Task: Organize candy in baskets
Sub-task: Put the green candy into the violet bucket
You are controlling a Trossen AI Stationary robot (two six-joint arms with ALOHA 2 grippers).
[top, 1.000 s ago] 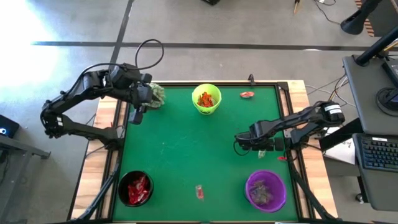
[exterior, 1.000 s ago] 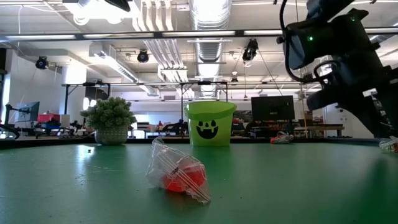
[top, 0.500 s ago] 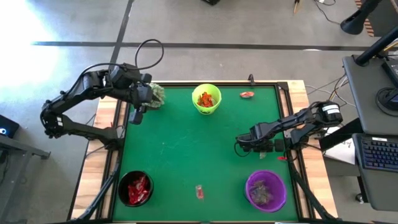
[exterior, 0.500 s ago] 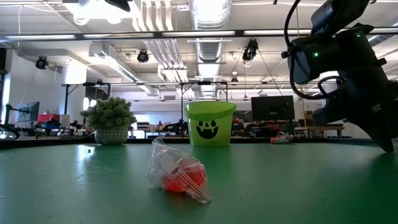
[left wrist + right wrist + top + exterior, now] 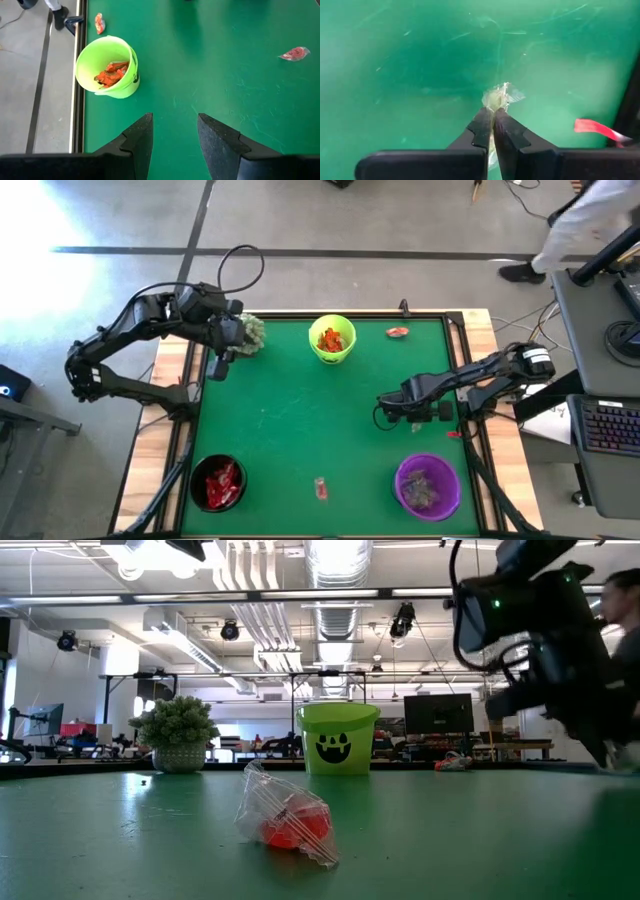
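Right gripper (image 5: 493, 116): pinching a pale clear candy (image 5: 501, 97), beyond the purple basket (image 5: 428, 485), probably bound there.
Left gripper (image 5: 174, 131): fingers spread, empty, waiting off beside the green basket (image 5: 108, 67).

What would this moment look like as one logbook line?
right hand: shut on pale candy | left hand: open, waiting by plant | purple basket: nearby

Even bright overhead light, glare patch on the floor beyond the plant (image 5: 252, 331), ceiling lamps blown out above the plant, soft shadows on the table (image 5: 290, 430), hazy right wrist view
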